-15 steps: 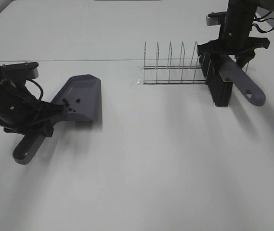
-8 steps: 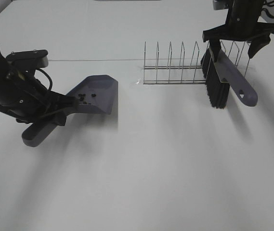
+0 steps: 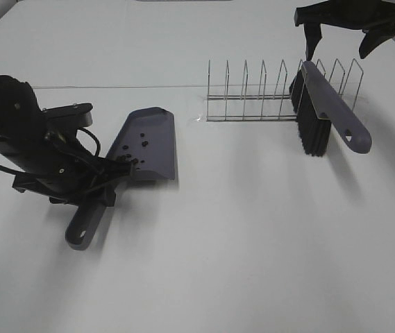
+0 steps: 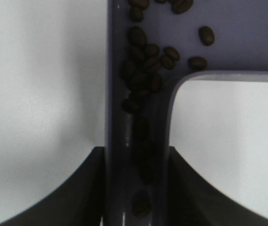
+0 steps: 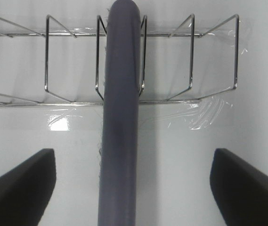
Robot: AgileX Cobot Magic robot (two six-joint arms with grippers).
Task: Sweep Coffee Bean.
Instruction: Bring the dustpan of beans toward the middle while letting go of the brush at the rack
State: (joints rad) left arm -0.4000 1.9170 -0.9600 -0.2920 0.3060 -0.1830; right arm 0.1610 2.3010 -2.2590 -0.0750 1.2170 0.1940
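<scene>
On the white worktop [image 3: 239, 229], toward its left edge, the left hand [image 3: 107, 182] is pinching the handle of a grey plastic dustpan [image 3: 145, 142], its dark fingers [image 4: 77, 188] pressed against both sides of the handle. The pan's flat scoop points toward the far edge. The small dark brown oval coffee beans [image 4: 143, 66] lie inside it: a few are scattered on the pan floor, and most are bunched where the floor narrows into the hollow handle, with several down in the handle channel between the fingers. From the high view the beans [image 3: 141, 142] show only as dark specks on the scoop.

Near the far right corner stands a silver wire dish rack [image 3: 280, 94], clear tape at its feet. A grey-handled brush with black bristles [image 3: 318, 114] leans in one of its slots, bristles touching the worktop, handle slanting toward the right edge. The right hand [image 3: 343, 31] hangs above it, spread wide and apart from the brush, its two fingers [image 5: 20, 183] on either side of the brush handle.
</scene>
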